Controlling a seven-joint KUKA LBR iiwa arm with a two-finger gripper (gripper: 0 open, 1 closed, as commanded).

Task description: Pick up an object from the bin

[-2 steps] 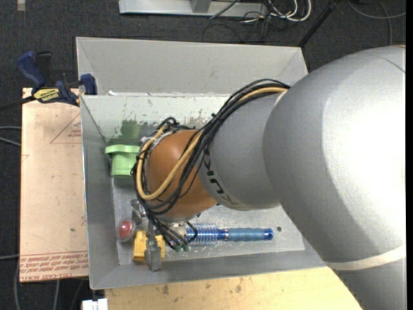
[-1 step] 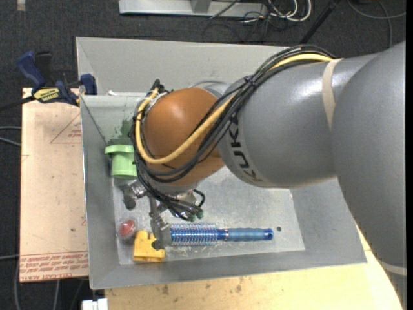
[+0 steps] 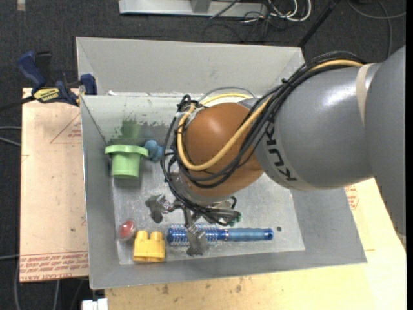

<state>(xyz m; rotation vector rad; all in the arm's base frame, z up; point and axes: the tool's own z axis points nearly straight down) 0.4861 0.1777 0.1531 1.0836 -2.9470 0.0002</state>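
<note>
The pincer [image 3: 187, 226] hangs low in the lower middle of the bin [image 3: 97, 192], right at the bristled left end of a blue brush [image 3: 248, 235] that lies flat along the bin's lower edge, handle pointing right. The brush looks like the thing being gone for, since a flat, slim thing suits a grab from straight above. Whether the pincer is open or closed I cannot tell, because the orange cover [image 3: 216, 144] on the wrist and its cables sit over most of it.

A yellow block [image 3: 149, 246] lies just beside the brush's left end, close enough to be bumped. A small red ball [image 3: 126, 228] is near it, and a green cup [image 3: 126, 160] stands well apart at the upper left.
</note>
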